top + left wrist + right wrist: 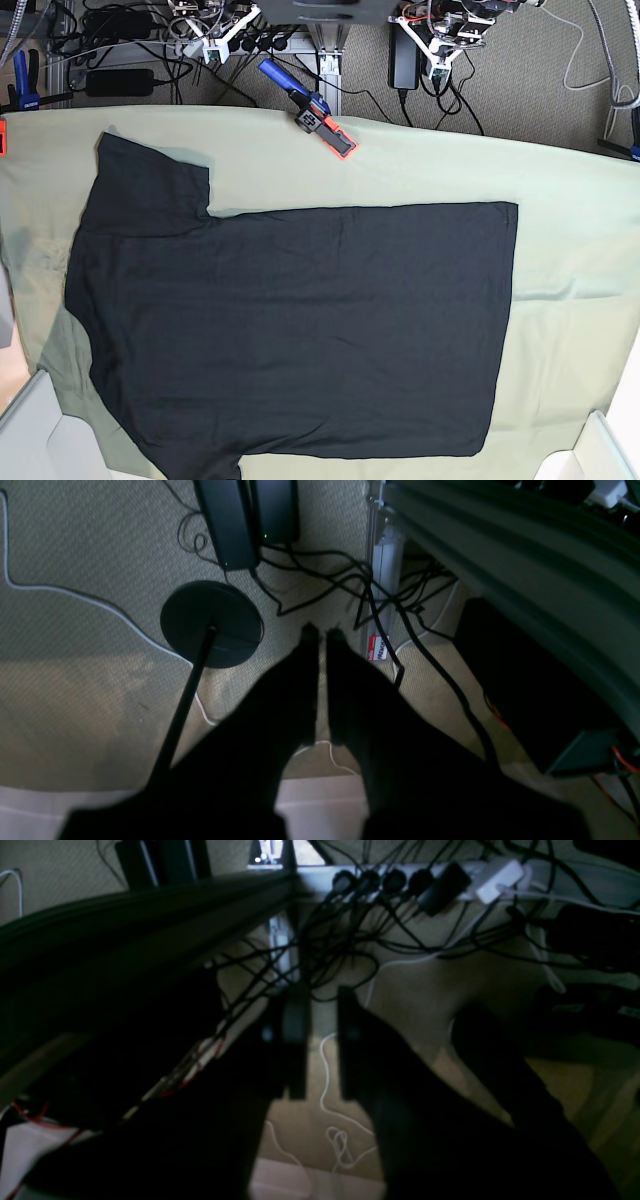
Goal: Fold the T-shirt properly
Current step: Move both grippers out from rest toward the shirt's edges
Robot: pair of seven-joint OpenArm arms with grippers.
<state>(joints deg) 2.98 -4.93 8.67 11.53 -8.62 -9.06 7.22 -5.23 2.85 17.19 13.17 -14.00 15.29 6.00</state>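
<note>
T-shirt (300, 330) lies flat, unfolded, mid-frame on the green-covered worktop (580, 250). Thin and limp, so it'll likely sag; best pinched at hem corners or sleeve edges. Left pincer (322, 632) together, empty; right pincer (320, 1040) slightly apart, empty, both off the worktop.

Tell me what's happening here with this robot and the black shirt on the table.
Nothing is handling the T-shirt yet. It lies spread flat on the pale green cloth covering the table, unfolded, one sleeve toward the far left corner. Both arms are parked behind the table's far edge, pointing down at the carpet and cables. The left gripper is shut and empty; the right gripper has a small gap between its jaws and holds nothing. A blue-and-orange clamp sits at the far edge.
</note>
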